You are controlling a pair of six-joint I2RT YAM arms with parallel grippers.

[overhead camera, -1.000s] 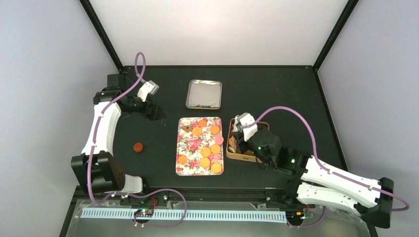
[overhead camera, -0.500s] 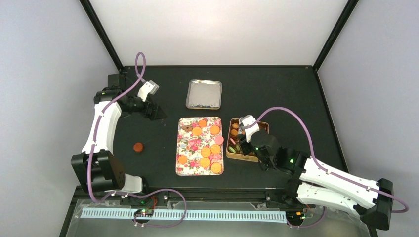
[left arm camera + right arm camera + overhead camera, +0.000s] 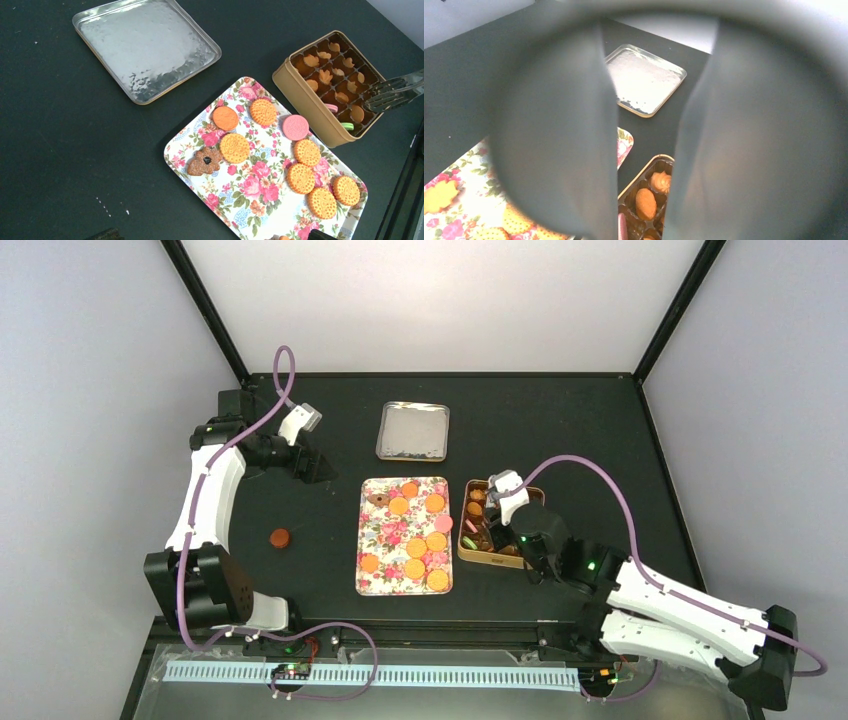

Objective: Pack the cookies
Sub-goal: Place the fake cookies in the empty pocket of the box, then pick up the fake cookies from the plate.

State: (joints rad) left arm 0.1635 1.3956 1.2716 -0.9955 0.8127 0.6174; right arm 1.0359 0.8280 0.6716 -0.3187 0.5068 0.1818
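Loads of free tabletop (image 3: 600, 430) upper right. Right hand (image 3: 372, 96) barely parted, empty, over tin (image 3: 305, 107) beside tray (image 3: 260, 195) of cookies (image 3: 235, 147); left hand (image 3: 322, 470) spread wide, empty.

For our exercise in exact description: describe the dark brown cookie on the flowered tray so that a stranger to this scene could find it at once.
Find the flowered tray in the middle of the black table. Seen from above, look at its far-left corner. There lies the dark brown cookie, lobed like a flower, while its neighbours are round and orange or pink.
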